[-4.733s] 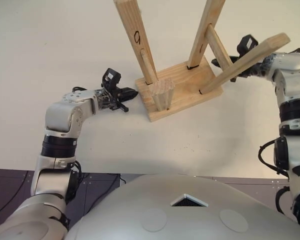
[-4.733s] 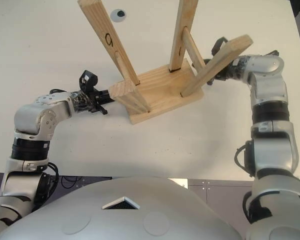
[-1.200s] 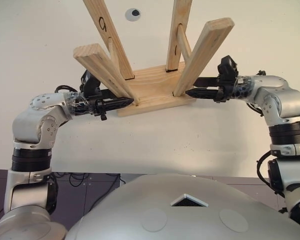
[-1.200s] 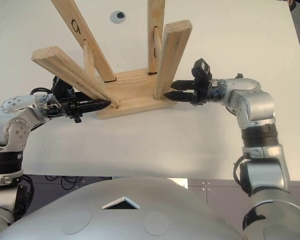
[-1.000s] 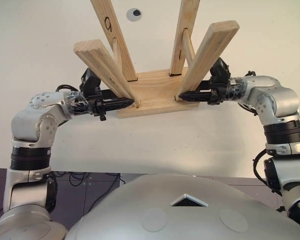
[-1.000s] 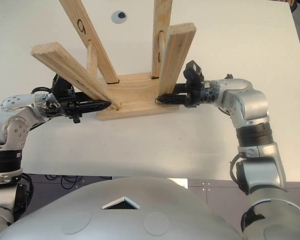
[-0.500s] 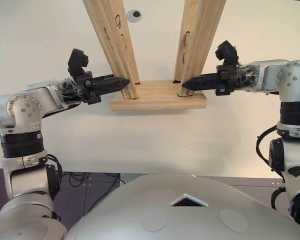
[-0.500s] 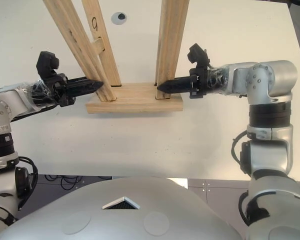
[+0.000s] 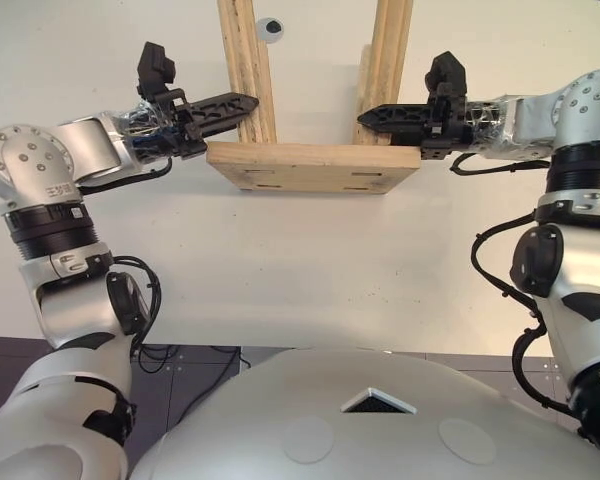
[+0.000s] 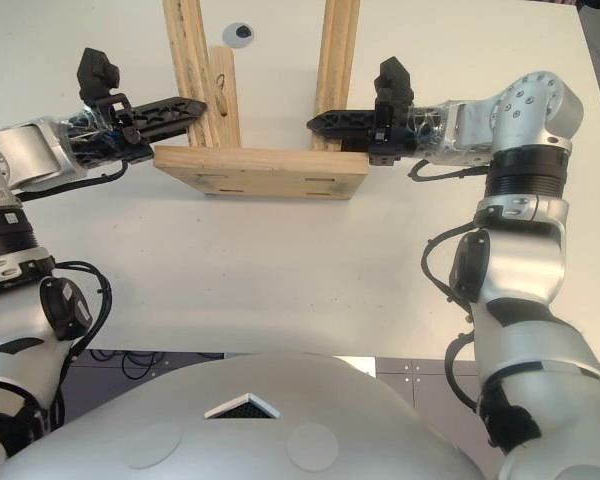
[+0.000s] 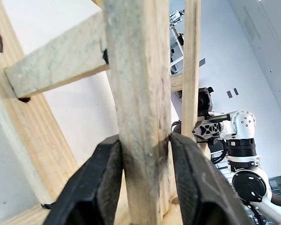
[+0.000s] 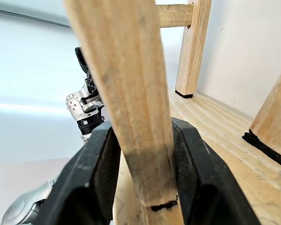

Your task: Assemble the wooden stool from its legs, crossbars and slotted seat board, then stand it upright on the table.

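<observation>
The assembled wooden stool is held between my two arms, with its seat board (image 9: 313,166) nearest me and its legs pointing away across the table. My left gripper (image 9: 242,103) is shut on the left leg (image 9: 242,50) just beyond the seat. My right gripper (image 9: 372,115) is shut on the right leg (image 9: 395,40) at the same height. In the left wrist view the black fingers (image 11: 91,187) squeeze the leg (image 11: 140,93), and a crossbar (image 11: 56,65) joins it to the leg behind. In the right wrist view the fingers (image 12: 100,173) clamp the leg (image 12: 126,70) right above its slot.
The white table (image 9: 280,270) runs wide under the stool, and its front edge (image 9: 280,345) lies close to my body. A small dark round object (image 9: 270,28) lies on the table behind the legs.
Both arms have risen and swung the stool, so the seat board now turns its flat face toward me and the legs point farther away. Both grippers have closed on their legs.
</observation>
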Controlling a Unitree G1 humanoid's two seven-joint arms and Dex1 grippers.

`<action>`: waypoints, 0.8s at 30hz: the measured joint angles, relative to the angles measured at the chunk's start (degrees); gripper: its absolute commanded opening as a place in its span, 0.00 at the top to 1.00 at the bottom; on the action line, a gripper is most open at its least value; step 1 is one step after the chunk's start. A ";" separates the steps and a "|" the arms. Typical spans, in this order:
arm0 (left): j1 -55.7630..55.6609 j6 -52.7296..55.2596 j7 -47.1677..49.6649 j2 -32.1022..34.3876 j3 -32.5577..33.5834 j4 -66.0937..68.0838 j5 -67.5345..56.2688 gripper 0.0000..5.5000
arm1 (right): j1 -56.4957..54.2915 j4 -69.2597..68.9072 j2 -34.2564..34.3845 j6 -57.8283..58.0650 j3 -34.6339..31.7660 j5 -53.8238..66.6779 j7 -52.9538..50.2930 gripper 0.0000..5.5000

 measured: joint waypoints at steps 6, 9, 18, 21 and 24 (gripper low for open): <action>-1.32 0.29 0.79 -0.35 0.11 4.20 2.08 0.43 | -1.52 2.45 -0.10 -3.99 0.37 -2.34 -1.60 0.49; -0.41 0.23 0.33 -1.30 2.04 4.92 1.72 0.35 | -1.28 2.63 -0.24 -4.40 0.40 -2.84 -1.60 0.39; 5.16 -16.66 -4.13 -2.54 12.59 -2.62 -0.34 0.35 | 7.05 -3.46 -2.36 -10.79 -5.92 -0.94 -0.25 0.23; 10.38 -27.45 -9.71 -2.18 12.09 -6.41 2.83 0.35 | 13.24 -14.25 -3.87 -20.59 -8.21 -1.92 0.01 0.23; 17.06 -40.10 -15.85 -0.98 6.86 -6.80 11.42 0.35 | 18.79 -21.75 -4.53 -31.13 -10.39 -1.96 1.64 0.23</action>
